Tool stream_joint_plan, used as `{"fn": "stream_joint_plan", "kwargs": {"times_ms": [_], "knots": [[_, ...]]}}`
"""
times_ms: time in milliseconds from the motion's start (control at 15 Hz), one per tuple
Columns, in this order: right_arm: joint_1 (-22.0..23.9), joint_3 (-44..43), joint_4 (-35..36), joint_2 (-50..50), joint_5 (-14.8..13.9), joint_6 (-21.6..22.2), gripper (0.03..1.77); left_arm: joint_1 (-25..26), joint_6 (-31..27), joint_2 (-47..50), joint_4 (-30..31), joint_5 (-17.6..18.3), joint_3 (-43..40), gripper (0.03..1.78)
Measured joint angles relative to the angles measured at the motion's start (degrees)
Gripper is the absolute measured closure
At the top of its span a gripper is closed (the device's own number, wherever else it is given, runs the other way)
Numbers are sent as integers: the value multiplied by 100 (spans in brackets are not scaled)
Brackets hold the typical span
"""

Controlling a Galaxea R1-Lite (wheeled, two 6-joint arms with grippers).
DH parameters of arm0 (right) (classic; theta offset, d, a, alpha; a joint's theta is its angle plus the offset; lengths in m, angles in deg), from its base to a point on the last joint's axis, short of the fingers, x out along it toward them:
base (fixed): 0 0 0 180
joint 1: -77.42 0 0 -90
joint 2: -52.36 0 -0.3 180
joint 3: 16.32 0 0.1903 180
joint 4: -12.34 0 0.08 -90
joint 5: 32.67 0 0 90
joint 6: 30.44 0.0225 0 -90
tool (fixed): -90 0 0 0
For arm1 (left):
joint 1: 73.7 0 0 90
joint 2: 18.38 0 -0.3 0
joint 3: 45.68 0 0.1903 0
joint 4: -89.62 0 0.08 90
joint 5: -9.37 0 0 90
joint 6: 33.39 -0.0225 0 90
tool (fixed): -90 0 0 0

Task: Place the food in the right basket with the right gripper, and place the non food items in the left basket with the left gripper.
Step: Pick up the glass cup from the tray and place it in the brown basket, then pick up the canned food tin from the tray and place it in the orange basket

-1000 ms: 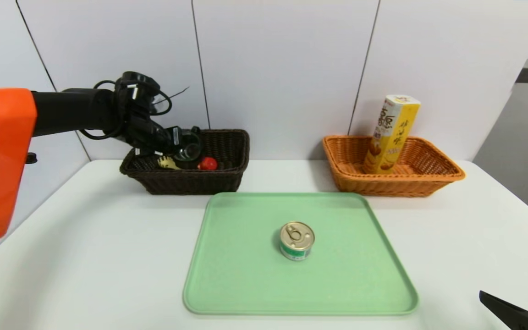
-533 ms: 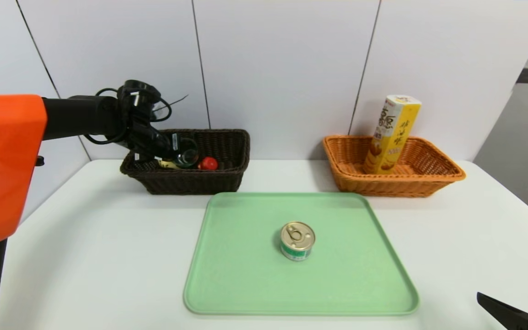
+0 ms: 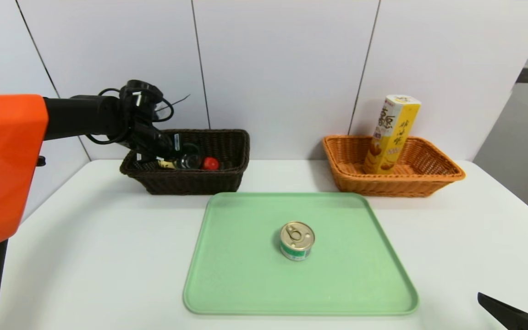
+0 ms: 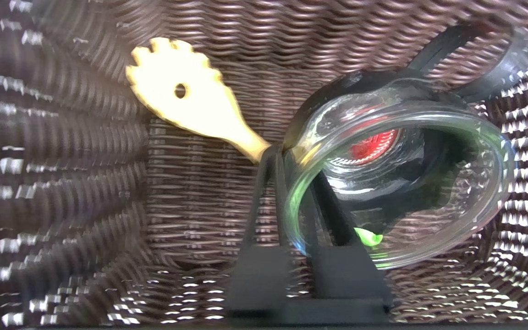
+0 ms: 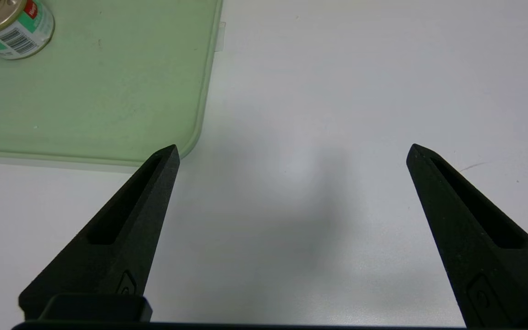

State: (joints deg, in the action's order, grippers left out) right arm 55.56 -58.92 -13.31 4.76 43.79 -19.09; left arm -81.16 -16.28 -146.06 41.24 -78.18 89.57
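Dish (image 4: pixel 401 183) rim clamped by left end effector (image 4: pixel 298 160) inside dark basket (image 3: pixel 227 181); right end effector (image 5: pixel 291 151) parked apart, near right tabletop corner.

White table (image 3: pixel 108 238); green tray (image 3: pixel 245 284), brown basket (image 3: pixel 190 181), orange basket (image 3: pixel 392 185)

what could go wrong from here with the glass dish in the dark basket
1. The left tool pinches the rim of the glass dish, which sits tilted on edge in the dark brown basket. Let go like this, it may tip or roll onto the red duck or the wooden pasta fork.
2. Pulling back while a finger is inside the dish could drag it out.
3. The tin waits on the green tray; the right tool, open, hangs near the table's edge.
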Motion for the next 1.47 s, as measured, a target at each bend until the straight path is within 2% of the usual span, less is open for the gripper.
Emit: {"fn": "stream_joint_plan", "kwargs": {"times_ms": [200, 467, 800, 933, 1067, 1133, 1267, 1467], "knots": [[1, -5, 9, 22, -2, -6, 9, 13, 22, 5, 0, -26, -1, 106], [15, -99, 5, 12, -22, 177, 9, 5, 46, 171, 2, -33, -9, 68], [-11, -121, 13, 100, -30, 48, 9, -146, 63, 1232, 10, -41, -296, 40], [-30, -132, 88, 149, -39, -184, 9, -249, 38, 1919, 38, -55, -1029, 34], [-41, -143, 91, 144, 45, -271, 9, -428, 2, 2721, 149, -61, -2126, 29], [-46, -143, 91, 141, 185, -308, 9, -518, -11, 3121, 252, -59, -2714, 27], [-52, -124, 91, 149, 675, -601, 9, -708, -96, 3975, 567, -56, -3931, 23], [-52, -28, 94, 169, 1521, -1529, 9, -935, -245, 5204, 901, -48, -5252, 19]]}}
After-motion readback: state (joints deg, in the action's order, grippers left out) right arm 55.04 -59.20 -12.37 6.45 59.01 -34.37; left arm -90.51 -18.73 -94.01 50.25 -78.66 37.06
